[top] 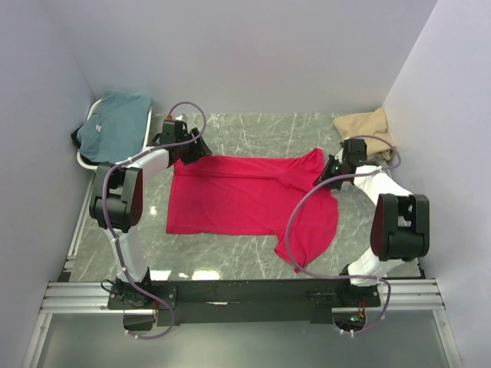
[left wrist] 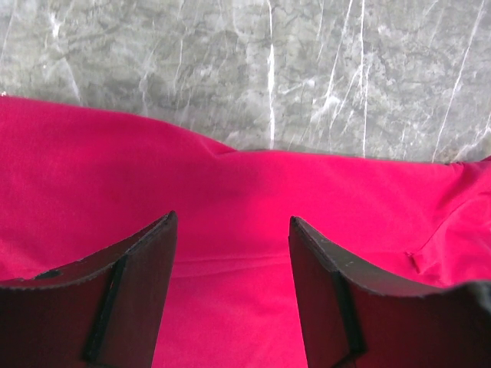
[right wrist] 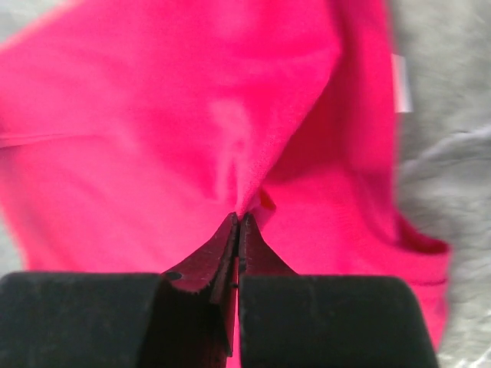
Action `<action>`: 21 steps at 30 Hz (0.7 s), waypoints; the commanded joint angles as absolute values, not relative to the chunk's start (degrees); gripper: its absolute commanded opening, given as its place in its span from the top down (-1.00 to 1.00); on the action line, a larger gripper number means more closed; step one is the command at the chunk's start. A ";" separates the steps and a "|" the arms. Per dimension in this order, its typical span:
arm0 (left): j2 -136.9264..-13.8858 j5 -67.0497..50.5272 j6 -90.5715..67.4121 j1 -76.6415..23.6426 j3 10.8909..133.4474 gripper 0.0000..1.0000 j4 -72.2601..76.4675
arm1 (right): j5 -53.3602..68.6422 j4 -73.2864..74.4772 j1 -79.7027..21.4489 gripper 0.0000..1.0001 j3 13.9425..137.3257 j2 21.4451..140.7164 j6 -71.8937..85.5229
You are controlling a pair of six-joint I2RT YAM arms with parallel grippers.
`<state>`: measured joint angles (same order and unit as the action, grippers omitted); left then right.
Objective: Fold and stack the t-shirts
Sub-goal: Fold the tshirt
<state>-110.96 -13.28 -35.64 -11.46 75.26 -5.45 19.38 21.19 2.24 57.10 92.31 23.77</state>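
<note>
Pinching a pucker of crimson cloth, the right gripper (right wrist: pixel 236 222) is pressing its jaws together on the red t-shirt (right wrist: pixel 153 115), and the fabric is gathering into a crease right at the tips. The left gripper (left wrist: pixel 232 226) is holding its jaws spread apart over the shirt's far edge, where red cloth is meeting the marble table (left wrist: pixel 268 69); whether it is touching the cloth cannot be told. From above, the red t-shirt (top: pixel 245 199) is lying mostly flat in the middle of the table, its right side bunching up near the right gripper (top: pixel 331 170). The teal t-shirt (top: pixel 115 123) is sitting heaped in the white basket (top: pixel 81 158) at the far left, and the tan t-shirt (top: pixel 367 126) is lying crumpled in the far right corner.
</note>
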 commanded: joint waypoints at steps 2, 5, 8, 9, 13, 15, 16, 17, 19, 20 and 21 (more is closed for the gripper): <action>-112.32 -14.50 -34.89 -11.78 79.10 -0.31 -6.15 | 26.37 18.80 1.84 1.00 60.29 83.50 27.33; -112.85 -15.29 -34.54 -11.78 79.89 -0.30 -6.68 | 26.10 21.09 1.76 1.00 61.17 81.74 28.47; -113.64 -15.73 -34.19 -11.78 80.68 -0.31 -7.56 | 26.46 21.97 1.84 1.00 60.12 79.90 29.00; -113.82 -16.17 -34.19 -11.78 80.86 -0.31 -7.73 | 26.37 21.80 1.76 1.00 58.99 78.76 29.18; -114.34 -16.96 -34.01 -11.78 81.21 -0.32 -7.91 | 27.68 23.29 1.85 1.00 57.13 76.82 29.09; -114.43 -17.14 -33.93 -11.78 81.30 -0.32 -8.09 | 28.21 23.12 1.76 1.00 55.38 75.33 29.44; -114.78 -17.23 -33.84 -11.78 81.47 -0.32 -8.35 | 28.47 22.68 1.84 1.00 54.68 74.71 29.79; -114.87 -17.31 -33.75 -11.78 81.65 -0.32 -8.44 | 29.09 22.76 1.76 1.00 54.32 74.36 30.06; -115.48 -17.58 -33.84 -11.78 82.26 -0.32 -8.87 | 30.85 23.11 1.67 1.00 53.70 73.57 30.23; -115.66 -17.67 -33.84 -11.78 82.44 -0.32 -9.14 | 30.76 23.29 1.67 1.00 53.44 73.30 30.23; -115.93 -17.93 -33.75 -11.78 82.70 -0.32 -9.31 | 30.15 23.81 1.58 1.00 53.00 72.60 30.15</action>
<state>-115.24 -15.90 -35.09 -11.51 79.61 -8.91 28.36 23.18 2.11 54.00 75.96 29.45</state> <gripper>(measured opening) 0.659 0.010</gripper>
